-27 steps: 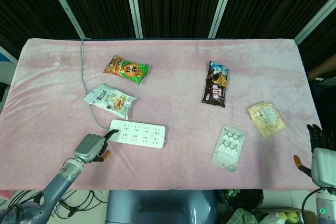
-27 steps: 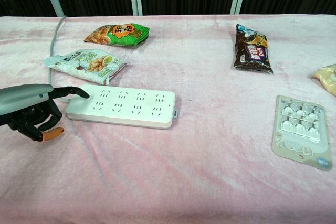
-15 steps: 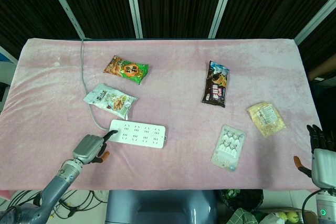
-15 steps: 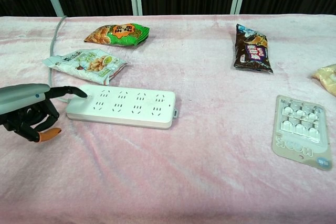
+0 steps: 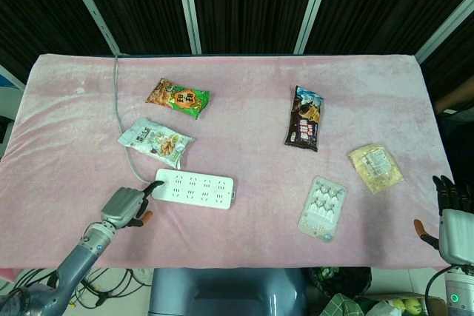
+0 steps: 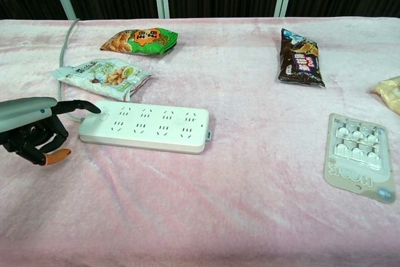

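Power strip [image 6: 144,128] touched at its end by left hand [image 6: 34,130] (one finger out, other fingers curled); nothing held.

Left robot hand [image 6: 34,129] sits low at the near left of the pink-covered worktop [image 6: 206,217], one dark finger stretched out with its tip on the left end of the white power strip [image 6: 145,126], the other fingers curled under. Behind the strip lies a pale snack bag [image 6: 100,74] just beside the grey cable [image 6: 64,54], and further back a green and orange snack bag [image 6: 141,39]. Over on the right, a dark brown wrapper [image 6: 301,58] lies well apart from the strip, a blister pack [image 6: 360,157] sits nearer, and a yellowish packet [image 6: 390,90] peeks in at the edge.
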Available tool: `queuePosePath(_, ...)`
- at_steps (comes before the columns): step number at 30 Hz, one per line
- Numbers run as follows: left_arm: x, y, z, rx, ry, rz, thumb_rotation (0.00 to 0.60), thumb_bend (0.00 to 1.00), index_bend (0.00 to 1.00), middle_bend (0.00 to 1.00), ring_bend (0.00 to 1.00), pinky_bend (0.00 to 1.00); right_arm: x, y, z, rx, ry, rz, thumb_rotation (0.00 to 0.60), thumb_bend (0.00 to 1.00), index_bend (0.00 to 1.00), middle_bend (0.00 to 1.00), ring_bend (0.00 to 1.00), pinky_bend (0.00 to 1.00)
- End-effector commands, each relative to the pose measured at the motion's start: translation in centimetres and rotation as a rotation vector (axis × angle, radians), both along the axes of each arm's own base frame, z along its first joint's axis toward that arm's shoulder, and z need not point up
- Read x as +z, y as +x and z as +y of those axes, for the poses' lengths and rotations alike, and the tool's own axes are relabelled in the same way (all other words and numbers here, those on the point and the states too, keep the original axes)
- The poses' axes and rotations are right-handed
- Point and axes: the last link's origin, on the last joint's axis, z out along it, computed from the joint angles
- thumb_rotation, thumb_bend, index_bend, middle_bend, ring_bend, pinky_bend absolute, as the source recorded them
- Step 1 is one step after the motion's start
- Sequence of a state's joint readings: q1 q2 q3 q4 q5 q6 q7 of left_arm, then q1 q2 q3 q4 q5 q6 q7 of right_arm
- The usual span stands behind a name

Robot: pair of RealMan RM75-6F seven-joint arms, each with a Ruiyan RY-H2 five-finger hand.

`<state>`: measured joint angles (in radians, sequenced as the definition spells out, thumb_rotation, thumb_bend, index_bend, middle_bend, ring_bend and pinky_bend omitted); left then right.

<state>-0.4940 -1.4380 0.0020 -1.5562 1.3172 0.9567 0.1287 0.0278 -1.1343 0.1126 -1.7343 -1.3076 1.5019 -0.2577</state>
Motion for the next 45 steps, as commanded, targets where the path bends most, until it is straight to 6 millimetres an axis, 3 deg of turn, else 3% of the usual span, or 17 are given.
queuePosePath(1, -0.1, 0.0, -0.1, -0.005, -0.001, 0.001, 0.600, 0.44, 0.11, 0.79, 0.80, 0.80, 0.0, 0.0, 0.0, 0.000, 0.000, 0.000, 0.600, 0.17, 0.12, 0.08, 0.13, 0.04)
queuePosePath(12, -0.5, 0.1, -0.1, -0.012, -0.014, 0.011, 0.600, 0.44, 0.11, 0.80, 0.80, 0.80, 0.1, 0.0, 0.0, -0.001, -0.001, 0.000, 0.600, 0.17, 0.12, 0.08, 0.13, 0.04)
queuePosePath(27, -1.0, -1.1, 0.0, 0.036, -0.022, 0.057, 0.600, 0.44, 0.24, 0.80, 0.81, 0.80, 0.1, 0.0, 0.0, 0.001, -0.001, -0.003, 0.600, 0.17, 0.11, 0.08, 0.13, 0.04)
queuePosePath(31, -0.7, -0.6, 0.0, 0.025, -0.009, 0.066, 0.600, 0.44, 0.25, 0.81, 0.82, 0.81, 0.1, 0.0, 0.0, 0.001, -0.001, -0.003, 0.600, 0.17, 0.12, 0.08, 0.13, 0.04)
queuePosePath(36, 0.4, 0.9, -0.2, 0.002, 0.040, 0.037, 0.600, 0.44, 0.23, 0.81, 0.82, 0.81, 0.1, 0.0, 0.0, 0.002, 0.001, -0.002, 0.600, 0.17, 0.12, 0.08, 0.13, 0.04)
queuePosePath(40, 3.0, 3.4, 0.1, -0.035, 0.159, -0.080, 0.600, 0.42, 0.22, 0.79, 0.81, 0.81, 0.0, 0.0, 0.0, 0.000, 0.004, -0.002, 0.600, 0.17, 0.12, 0.08, 0.13, 0.04)
queuePosePath(42, 4.1, 4.0, 0.1, -0.052, 0.212, -0.118, 0.600, 0.40, 0.22, 0.76, 0.78, 0.78, 0.0, 0.0, 0.0, -0.002, 0.007, 0.000, 0.600, 0.17, 0.12, 0.08, 0.13, 0.04)
queuePosePath(45, 6.8, 4.8, -0.4, -0.093, 0.315, -0.158, 0.600, 0.32, 0.22, 0.63, 0.62, 0.67, 0.0, 0.0, 0.0, -0.004, 0.006, -0.001, 0.600, 0.17, 0.12, 0.08, 0.13, 0.04)
